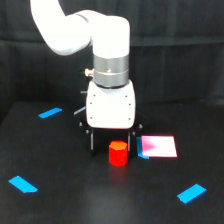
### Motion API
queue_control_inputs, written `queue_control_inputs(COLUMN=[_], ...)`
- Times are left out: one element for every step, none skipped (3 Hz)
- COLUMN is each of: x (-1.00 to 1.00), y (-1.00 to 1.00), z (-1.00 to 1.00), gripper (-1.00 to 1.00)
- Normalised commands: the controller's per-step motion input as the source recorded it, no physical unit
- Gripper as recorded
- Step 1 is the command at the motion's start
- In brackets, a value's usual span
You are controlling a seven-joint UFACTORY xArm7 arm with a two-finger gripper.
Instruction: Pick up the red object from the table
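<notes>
Gripper [111, 142] low over table [70, 200], fingers spread wide, holding nothing; red object [118, 153] on the surface between them, card [159, 146] just beside.

Single exterior view only, so no overlap with a second view can be given. The scene is seen from in front of the arm [75, 25], slightly above table [60, 200] height and angled downward, so the black tabletop fills the lower half of the frame and the dark curtain [175, 60] the upper half. The framing is fairly close: the arm is cut off at the top left edge and the table at both sides and the bottom. The white gripper body [110, 105] is centred, facing the lens. Blue tape strips [22, 184] are spread over the lower corners and mid left.
</notes>
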Motion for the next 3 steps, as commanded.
queue_control_inputs(x=[0.21,0.43,0.31], y=[-0.38,-0.03,0.04], z=[-0.19,-0.44,-0.35], gripper=[1.00,-0.27,-0.97])
